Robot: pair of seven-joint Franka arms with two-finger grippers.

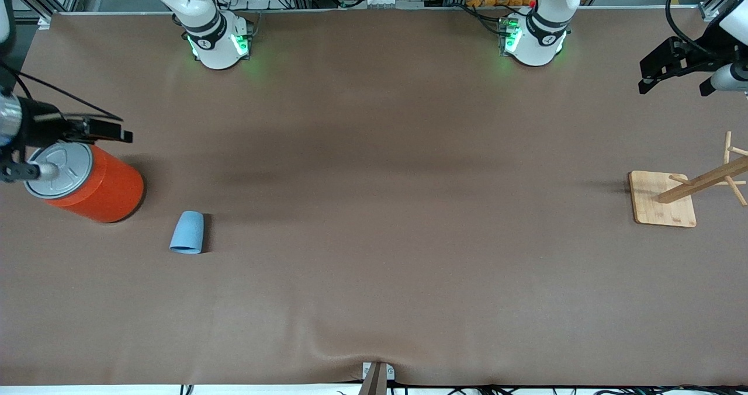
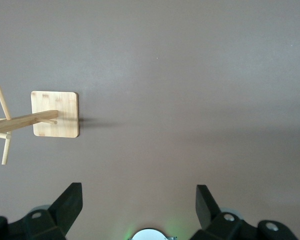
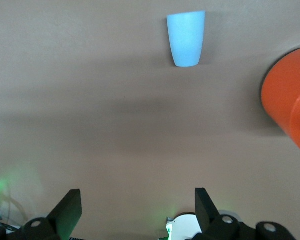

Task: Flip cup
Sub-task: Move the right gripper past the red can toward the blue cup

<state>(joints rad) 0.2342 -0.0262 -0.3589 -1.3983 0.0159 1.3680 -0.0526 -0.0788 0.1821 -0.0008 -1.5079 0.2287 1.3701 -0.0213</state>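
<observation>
A wide table covered in plain brown cloth fills the scene, with the two arm bases standing along the edge farthest from the front camera and cluttered shelving past them.

The cup, small, light blue and tapered, lies on its side on the cloth toward the right arm's end of the table, its wider end turned toward the front camera. Nothing touches it. In the right wrist view the cup shows as a pale blue tapered shape alone on the brown surface.

Near the cup, a little farther from the front camera and closer to the right arm's end of the table, stands a big orange can with a grey pull-tab lid, upright; the two are apart, with bare cloth between them. The can's orange wall shows at the edge of the right wrist view.

The right gripper hangs in the air over the orange can, well clear of the cup, its fingers spread wide and empty.

Well apart from the cup, at the left arm's end of the table, stands a wooden peg rack on a square wooden base. The left gripper waits in the air near that end of the table, its fingers also spread wide, holding nothing.
</observation>
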